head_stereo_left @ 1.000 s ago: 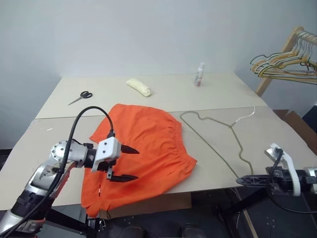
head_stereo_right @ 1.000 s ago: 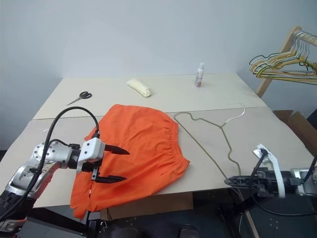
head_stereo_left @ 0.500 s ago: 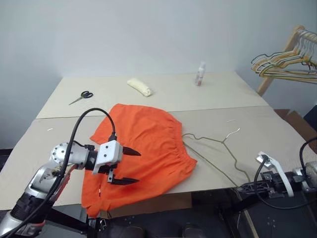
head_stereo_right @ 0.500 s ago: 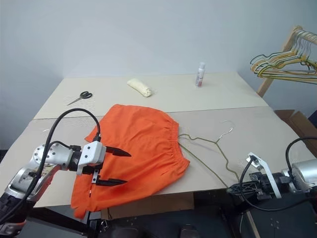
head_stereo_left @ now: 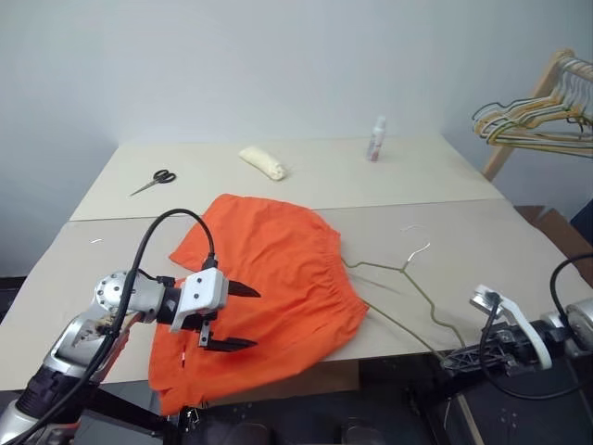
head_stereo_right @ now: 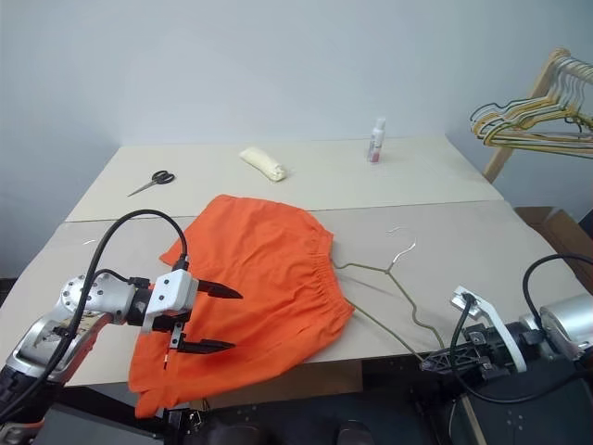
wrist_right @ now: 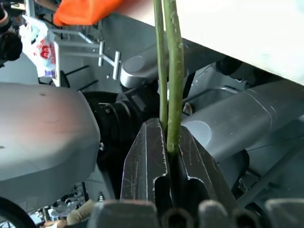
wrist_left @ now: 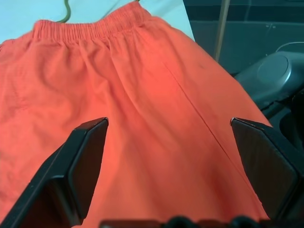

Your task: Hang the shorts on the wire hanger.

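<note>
The bright orange shorts (head_stereo_left: 278, 269) lie flat on the table, waistband toward the right. My left gripper (head_stereo_left: 252, 318) hovers open over their lower left part, and the left wrist view shows its two black fingers (wrist_left: 90, 161) wide apart above the cloth (wrist_left: 156, 109). The olive-green wire hanger (head_stereo_left: 380, 267) lies tilted with its far shoulder in at the waistband, its silver hook (head_stereo_left: 417, 244) pointing away from me. My right gripper (head_stereo_right: 435, 363) sits off the table's front edge, shut on the hanger's near corner. In the right wrist view the wire (wrist_right: 173, 71) runs out from between the closed fingers.
At the back of the table are scissors (head_stereo_left: 151, 182), a rolled yellow cloth (head_stereo_left: 262, 162) and a small bottle (head_stereo_left: 377, 138). A wooden rack with several hangers (head_stereo_left: 533, 116) stands at the far right. The front table edge (head_stereo_left: 389, 348) runs just before my right gripper.
The right gripper has swung the hanger leftward: its far shoulder has now gone in at the waistband, the hook still outside. The left gripper and the shorts have stayed put.
</note>
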`<action>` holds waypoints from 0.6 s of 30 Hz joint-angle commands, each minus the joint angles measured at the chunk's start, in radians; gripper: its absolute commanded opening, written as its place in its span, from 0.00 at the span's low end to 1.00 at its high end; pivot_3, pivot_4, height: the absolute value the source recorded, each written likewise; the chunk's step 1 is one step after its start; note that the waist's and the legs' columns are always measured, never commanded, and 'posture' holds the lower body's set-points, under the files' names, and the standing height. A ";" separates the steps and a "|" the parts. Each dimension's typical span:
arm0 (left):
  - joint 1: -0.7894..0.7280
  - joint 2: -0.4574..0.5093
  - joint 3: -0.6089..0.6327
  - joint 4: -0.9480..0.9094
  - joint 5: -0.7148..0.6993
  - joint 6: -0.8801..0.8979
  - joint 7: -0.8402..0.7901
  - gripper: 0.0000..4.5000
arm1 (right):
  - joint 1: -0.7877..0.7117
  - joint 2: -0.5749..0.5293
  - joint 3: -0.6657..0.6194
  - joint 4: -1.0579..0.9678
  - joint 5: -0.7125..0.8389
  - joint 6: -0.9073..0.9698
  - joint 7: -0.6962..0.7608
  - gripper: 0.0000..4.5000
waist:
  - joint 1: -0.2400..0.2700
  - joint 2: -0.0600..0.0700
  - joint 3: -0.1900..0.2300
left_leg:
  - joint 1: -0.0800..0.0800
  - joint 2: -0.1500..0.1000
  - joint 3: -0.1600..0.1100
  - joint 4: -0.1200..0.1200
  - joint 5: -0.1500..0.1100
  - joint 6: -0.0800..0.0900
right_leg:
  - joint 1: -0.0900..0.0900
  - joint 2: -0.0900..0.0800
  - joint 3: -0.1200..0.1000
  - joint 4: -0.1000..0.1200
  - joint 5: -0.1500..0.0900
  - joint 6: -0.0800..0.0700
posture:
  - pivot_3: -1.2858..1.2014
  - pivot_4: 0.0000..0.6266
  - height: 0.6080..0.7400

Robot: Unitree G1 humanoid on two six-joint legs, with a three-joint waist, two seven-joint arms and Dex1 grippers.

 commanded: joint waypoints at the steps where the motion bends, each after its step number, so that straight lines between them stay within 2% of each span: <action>1: -0.002 0.014 0.008 -0.034 0.006 -0.006 0.005 0.99 | -0.165 0.134 0.031 0.226 -0.099 0.028 0.042 0.00 | -0.006 -0.001 0.000 | 0.003 0.000 0.001 -0.001 0.000 0.000 | 0.002 0.001 0.001 0.000 0.000 0.000 | 0.58 0.00 1.00; 5: 0.004 0.018 0.007 -0.039 0.010 -0.005 0.009 0.99 | -0.261 0.232 0.073 0.384 -0.189 -0.013 0.061 0.00 | 0.011 0.000 0.000 | 0.002 -0.001 0.000 -0.001 0.000 0.000 | 0.000 0.001 0.001 0.001 0.000 0.000 | 0.58 0.00 1.00; 10: 0.010 0.019 0.013 -0.043 0.010 -0.002 0.019 0.99 | -0.317 0.291 0.119 0.460 -0.204 -0.063 0.062 0.00 | 0.030 0.000 -0.001 | -0.004 -0.002 -0.002 0.000 0.001 -0.001 | -0.004 -0.001 -0.001 0.000 0.000 0.000 | 0.59 0.00 1.00; 18: 0.020 0.019 0.013 -0.053 0.009 0.001 0.038 0.99 | -0.456 0.410 0.086 0.691 -0.279 -0.100 0.062 0.00 | 0.031 0.001 -0.001 | -0.003 -0.003 -0.002 0.001 0.001 -0.001 | -0.003 -0.001 -0.001 0.002 0.001 0.000 | 0.60 0.00 1.00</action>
